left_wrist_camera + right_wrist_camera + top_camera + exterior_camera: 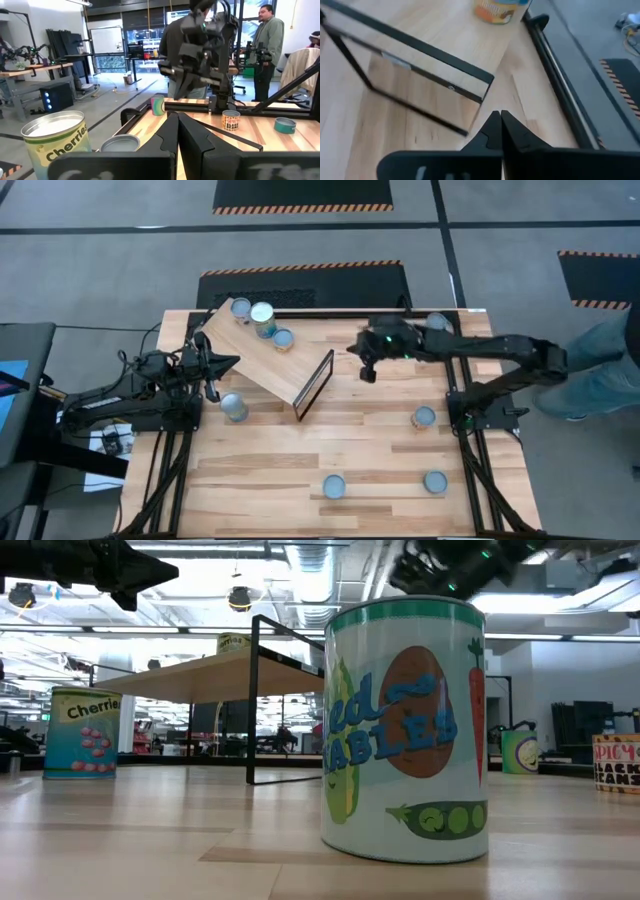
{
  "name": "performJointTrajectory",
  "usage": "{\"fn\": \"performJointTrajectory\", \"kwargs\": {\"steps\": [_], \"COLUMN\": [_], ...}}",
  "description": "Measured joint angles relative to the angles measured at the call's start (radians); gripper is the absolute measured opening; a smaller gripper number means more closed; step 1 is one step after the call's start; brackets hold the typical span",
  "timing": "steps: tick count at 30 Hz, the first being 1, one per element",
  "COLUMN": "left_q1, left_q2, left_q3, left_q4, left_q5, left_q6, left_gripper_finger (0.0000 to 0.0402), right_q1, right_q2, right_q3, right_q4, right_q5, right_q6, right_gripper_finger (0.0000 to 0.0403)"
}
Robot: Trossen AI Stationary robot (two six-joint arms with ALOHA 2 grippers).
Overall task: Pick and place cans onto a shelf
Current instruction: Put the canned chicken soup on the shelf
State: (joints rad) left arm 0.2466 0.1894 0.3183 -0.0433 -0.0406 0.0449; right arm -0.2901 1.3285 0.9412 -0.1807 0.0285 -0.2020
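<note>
The right gripper has its fingers pressed together, holding nothing, near the dark-framed end of the slanted light wood shelf. The left gripper is closed too, beside the shelf. Three round tins sit on the shelf. A "Cherries" tin and a vegetable-picture tin stand on the plank surface.

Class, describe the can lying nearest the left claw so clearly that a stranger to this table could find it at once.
Start at the slanted wooden shelf with its dark-framed end. Off its lower-left side, on the plank tabletop, one can stands alone, near the shut left claw. Unlike the three cans on the shelf, it sits on the table, and it is the only loose can on the table's left side.
</note>
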Motion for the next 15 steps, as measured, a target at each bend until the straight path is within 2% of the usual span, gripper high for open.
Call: {"fn": "performJointTrajectory", "kwargs": {"steps": [5,11,15], "left_q1": [0.0,0.0,0.0], "left_q2": [0.0,0.0,0.0], "left_q3": [0.0,0.0,0.0], "left_q4": [-0.001,-0.005,-0.005], "left_q5": [0.0,0.0,0.0], "left_q6": [0.008,0.014,0.014], "left_gripper_finger": [0.0,0.0,0.0], "right_q1": [0.019,0.087,0.113], "right_q2": [-0.101,-0.166,-0.167], "right_q3": [-0.178,-0.248,-0.306], "right_q4": [0.12,0.119,0.244], "right_q5": [-0.001,0.089,0.134], "right_q6": [0.135,0.202,0.2], "right_gripper_finger": [0.0008,0.0006,0.0009]}}
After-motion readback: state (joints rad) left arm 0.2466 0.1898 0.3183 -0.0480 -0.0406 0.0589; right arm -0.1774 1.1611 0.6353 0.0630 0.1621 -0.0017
